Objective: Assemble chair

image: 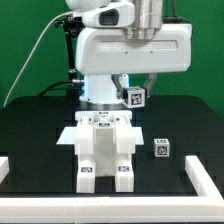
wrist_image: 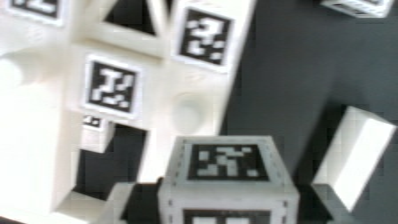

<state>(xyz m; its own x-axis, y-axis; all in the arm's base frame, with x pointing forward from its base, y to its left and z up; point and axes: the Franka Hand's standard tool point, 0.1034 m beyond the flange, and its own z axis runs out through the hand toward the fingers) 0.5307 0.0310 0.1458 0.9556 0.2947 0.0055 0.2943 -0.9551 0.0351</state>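
Observation:
The partly built white chair (image: pixel 105 150) stands on the black table, with tags on its panels and its two posts toward the front. It fills the wrist view's left part. My gripper (image: pixel 134 100) hangs above and behind it, toward the exterior view's right, shut on a small white tagged block (image: pixel 134 96). In the wrist view the block (wrist_image: pixel 224 165) sits between the dark fingers (wrist_image: pixel 128 200), with the gripper (wrist_image: pixel 228 198) closed on its sides. A second small tagged block (image: pixel 161 148) lies on the table at the chair's right.
A thin white border frame (image: pixel 204 180) runs along the table's left, right and front edges. The robot's base (image: pixel 100 90) stands behind the chair. A white strip (wrist_image: pixel 365 135) shows beside the held block in the wrist view.

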